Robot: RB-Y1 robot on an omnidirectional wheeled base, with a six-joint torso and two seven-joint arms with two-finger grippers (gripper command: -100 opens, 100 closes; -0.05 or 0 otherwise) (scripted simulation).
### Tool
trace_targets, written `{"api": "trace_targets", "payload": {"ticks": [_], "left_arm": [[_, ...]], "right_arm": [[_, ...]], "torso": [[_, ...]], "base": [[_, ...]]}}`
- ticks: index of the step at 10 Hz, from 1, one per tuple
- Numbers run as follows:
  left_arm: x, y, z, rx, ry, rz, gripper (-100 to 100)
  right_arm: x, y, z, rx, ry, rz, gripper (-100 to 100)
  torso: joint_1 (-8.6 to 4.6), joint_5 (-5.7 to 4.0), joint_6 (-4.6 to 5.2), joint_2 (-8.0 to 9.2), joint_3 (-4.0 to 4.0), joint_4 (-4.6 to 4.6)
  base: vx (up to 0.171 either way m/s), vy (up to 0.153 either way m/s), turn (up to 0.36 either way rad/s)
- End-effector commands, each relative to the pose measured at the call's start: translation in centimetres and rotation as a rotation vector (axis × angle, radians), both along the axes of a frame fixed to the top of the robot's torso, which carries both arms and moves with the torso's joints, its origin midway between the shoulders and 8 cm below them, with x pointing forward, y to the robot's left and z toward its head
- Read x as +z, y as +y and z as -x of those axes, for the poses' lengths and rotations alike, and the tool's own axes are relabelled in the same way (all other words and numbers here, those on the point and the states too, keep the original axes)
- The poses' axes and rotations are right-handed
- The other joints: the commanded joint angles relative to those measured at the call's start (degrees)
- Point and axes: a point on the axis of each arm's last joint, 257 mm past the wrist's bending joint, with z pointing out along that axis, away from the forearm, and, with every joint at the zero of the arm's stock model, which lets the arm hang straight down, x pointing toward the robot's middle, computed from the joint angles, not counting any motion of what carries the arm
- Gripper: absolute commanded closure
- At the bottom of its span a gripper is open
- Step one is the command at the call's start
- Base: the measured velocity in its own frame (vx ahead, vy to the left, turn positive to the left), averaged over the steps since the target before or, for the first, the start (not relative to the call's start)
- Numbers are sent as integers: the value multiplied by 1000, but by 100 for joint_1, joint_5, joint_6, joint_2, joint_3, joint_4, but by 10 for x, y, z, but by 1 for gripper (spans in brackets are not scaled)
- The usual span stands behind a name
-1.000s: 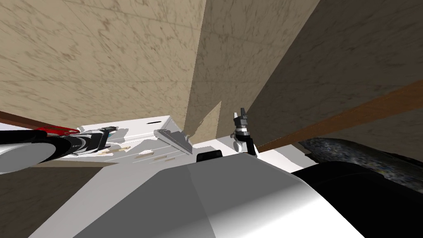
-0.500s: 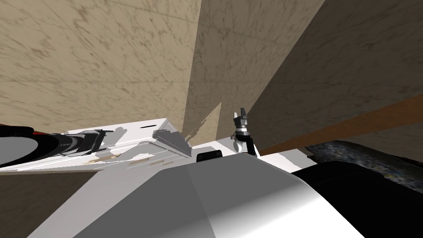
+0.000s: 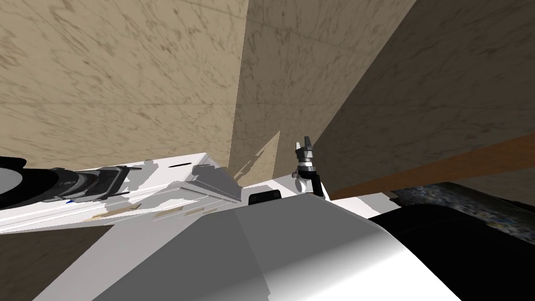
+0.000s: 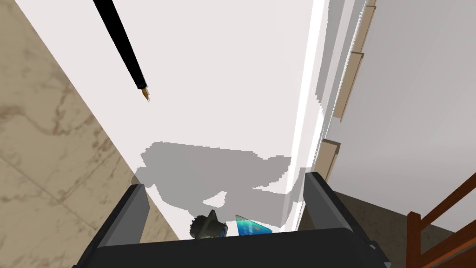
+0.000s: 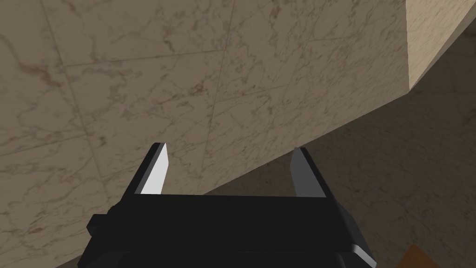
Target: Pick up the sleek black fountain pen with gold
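Left gripper (image 4: 228, 200): fingers wide apart, empty, over smooth white desk (image 4: 223, 93) | pen (image 4: 122, 49): slim black barrel, gold nib, flat on desk, well ahead, untouched | right gripper (image 5: 228, 170): fingers spread, empty.

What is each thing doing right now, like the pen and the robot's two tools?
fountain pen: lying on the white desk, gold nib bare, not held.
left tool: open, empty, over the desk, short of the pen.
right tool: open, empty, off to the right of the desk.
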Motion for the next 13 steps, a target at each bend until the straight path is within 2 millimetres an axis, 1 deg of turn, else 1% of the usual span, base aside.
{"api": "trace_targets", "payload": {"ticks": [1,3,4,5,8,13], "left_arm": [[1,-6,4,0,27,43,-100],[-4,-7,14,13,66,54,-100],[-3,-12,17,9,87,92,-100],[-6,-13,23,17,112,99,-100],[-8,-25,34,12,169,178,-100],[-15,-41,63,19,289,267,-100]], "right_arm": [[0,0,0,0,0,0,0],[0,0,0,0,0,0,0],[0,0,0,0,0,0,0],[0,0,0,0,0,0,0],[0,0,0,0,0,0,0],[0,0,0,0,0,0,0]], "torso": [[0,0,0,0,0,0],[10,3,0,-12,-8,-3],[7,2,0,6,2,0],[5,1,1,1,1,0],[12,4,0,-9,-6,-3],[11,3,0,1,0,0]], "base": [[140,4,-33],[89,0,-10],[89,-10,-41],[99,-1,-22],[127,6,-35],[94,2,-29]]}}
